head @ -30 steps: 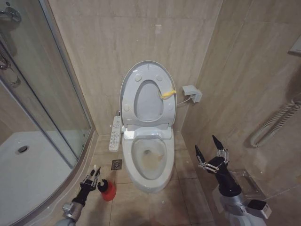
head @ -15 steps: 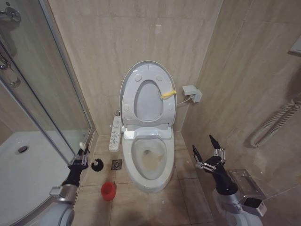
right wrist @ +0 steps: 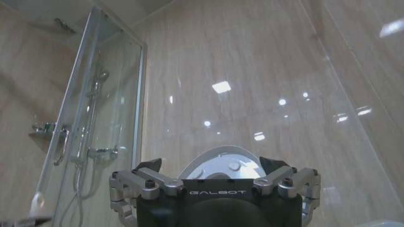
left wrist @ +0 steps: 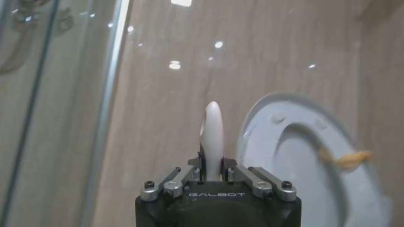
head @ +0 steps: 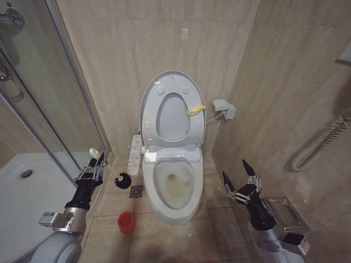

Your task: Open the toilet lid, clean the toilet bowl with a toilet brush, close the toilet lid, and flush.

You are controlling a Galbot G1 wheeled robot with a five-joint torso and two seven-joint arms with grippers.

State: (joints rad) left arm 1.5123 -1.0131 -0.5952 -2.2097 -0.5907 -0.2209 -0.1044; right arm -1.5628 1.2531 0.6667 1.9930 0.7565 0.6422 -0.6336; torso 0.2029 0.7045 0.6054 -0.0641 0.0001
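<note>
The toilet lid [head: 166, 83] stands raised against the wall with the ring seat up in front of it and a yellow tag [head: 196, 109] at its edge. Below it the toilet bowl [head: 174, 185] lies open, stained yellowish inside. My left gripper [head: 96, 163] is shut on the white handle of the toilet brush [head: 122, 180], whose dark head hangs above the floor left of the bowl. The left wrist view shows the left gripper [left wrist: 213, 163] clamped on the handle [left wrist: 213, 125], with the lid [left wrist: 277, 137] beyond. The red cup holder [head: 126, 222] stands on the floor. My right gripper [head: 239, 175] is open, right of the bowl.
A glass shower door [head: 55, 109] and white shower tray [head: 22, 192] bound the left side. A floor drain [head: 135, 191] and a side control panel [head: 133, 155] lie between brush and bowl. A wall box [head: 224, 108] and a hose [head: 321, 142] are on the right.
My left gripper has lifted the brush out of the red cup and carried it almost straight up. The right arm has shifted only slightly.
</note>
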